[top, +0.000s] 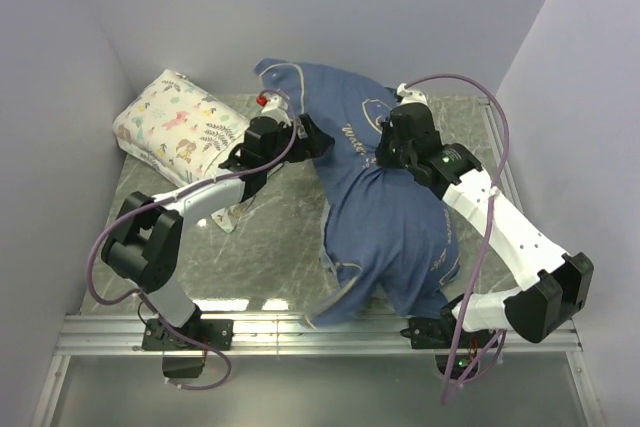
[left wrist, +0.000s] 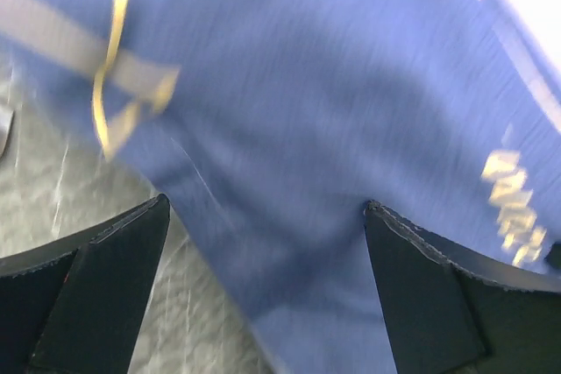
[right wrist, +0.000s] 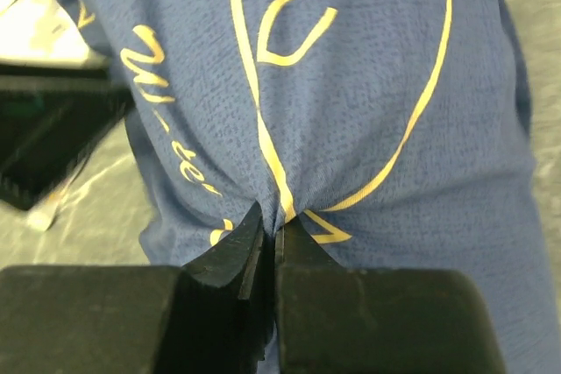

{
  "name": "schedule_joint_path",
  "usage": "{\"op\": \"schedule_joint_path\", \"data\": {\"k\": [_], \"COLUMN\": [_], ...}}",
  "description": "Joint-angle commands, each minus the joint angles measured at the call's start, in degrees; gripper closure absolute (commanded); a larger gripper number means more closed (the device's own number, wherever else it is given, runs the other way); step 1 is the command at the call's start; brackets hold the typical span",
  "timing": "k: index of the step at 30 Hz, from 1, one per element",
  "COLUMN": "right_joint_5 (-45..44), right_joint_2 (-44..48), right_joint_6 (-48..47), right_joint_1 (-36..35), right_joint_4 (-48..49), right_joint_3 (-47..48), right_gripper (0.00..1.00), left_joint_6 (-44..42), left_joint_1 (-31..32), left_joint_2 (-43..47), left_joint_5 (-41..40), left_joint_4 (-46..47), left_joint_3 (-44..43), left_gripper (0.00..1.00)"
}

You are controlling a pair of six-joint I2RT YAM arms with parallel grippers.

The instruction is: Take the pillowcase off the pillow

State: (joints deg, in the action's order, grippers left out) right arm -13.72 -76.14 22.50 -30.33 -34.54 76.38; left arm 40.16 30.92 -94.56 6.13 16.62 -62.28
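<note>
The table (top: 270, 247) has a grey, marble-like top. Pale plain walls (top: 350, 7) close it on the left, far and right sides. A metal rail (top: 330, 332) runs along the near edge, and both arm bases sit on it.

In the far left corner a floral pillow (top: 180, 127) lies against the wall. The pillowcase (top: 390, 217) lies in the middle and right part of the table. It stretches from near the far wall down to the rail, with its near end wide and creased.

The left gripper (left wrist: 263, 208) is at the left edge of the pillowcase, with its fingers (left wrist: 114, 286) spread wide and blue fabric in the gap. The right gripper (right wrist: 276, 221) has its fingers pressed together and pinches a small fold of the pillowcase, at the yellow line drawing.
</note>
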Motion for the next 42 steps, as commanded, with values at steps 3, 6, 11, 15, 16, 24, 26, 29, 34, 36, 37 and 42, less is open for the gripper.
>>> {"op": "schedule_joint_path", "data": {"k": [3,6,11,15,16,24,26,29,34,36,37,42], "right_joint_5": [10.2,11.8,10.6,10.9,11.5,13.7,12.9,16.1,21.7,24.3,25.0,26.9], "right_joint_2": [4.9,5.3,6.3,7.1,7.0,5.7,2.6,-1.7,-14.3,-18.9,-22.4,-29.7], "right_joint_6": [0.4,0.4,-0.8,-1.8,-1.9,-3.3,-2.4,-0.4,1.3,1.7,1.7,1.9], "right_joint_1": [0.3,0.3,0.2,0.2,0.2,-0.8,0.4,4.2,11.6,12.8,13.4,13.9], "right_joint_4": [9.6,9.8,7.7,6.4,6.0,3.8,3.0,4.7,6.9,6.6,6.9,6.4], "right_joint_3": [1.1,1.7,3.9,5.2,6.4,11.9,13.0,11.3,12.0,14.0,15.4,19.9], "right_gripper": [1.0,1.0,1.0,1.0,1.0,1.0,1.0,0.89,0.65,0.6,0.55,0.45], "left_joint_6": [3.6,6.2,5.6,0.2,-0.7,-12.0,-13.5,-15.4,-16.3,-14.9,-14.9,-15.1], "left_joint_1": [-0.8,-0.9,-0.5,1.6,2.0,10.7,12.5,15.7,18.7,18.8,18.7,16.8], "left_joint_2": [-4.4,-7.7,-3.1,6.4,10.7,25.3,24.3,20.6,11.5,7.1,2.2,-16.4], "left_joint_5": [6.3,9.2,7.7,0.1,-1.0,-11.6,-11.9,-14.7,-19.3,-22.8,-24.1,-29.0], "left_joint_4": [13.8,15.9,15.9,9.4,8.3,-7.8,-10.1,-12.8,-17.1,-22.2,-24.3,-39.5], "left_joint_3": [0.3,-1.3,1.4,2.8,2.9,-4.8,-7.8,-13.8,-23.4,-32.4,-35.9,-60.0], "left_gripper": [0.01,0.17,1.0,1.0,1.0,1.0,1.0,1.0,1.0,1.0,1.0,1.0]}}
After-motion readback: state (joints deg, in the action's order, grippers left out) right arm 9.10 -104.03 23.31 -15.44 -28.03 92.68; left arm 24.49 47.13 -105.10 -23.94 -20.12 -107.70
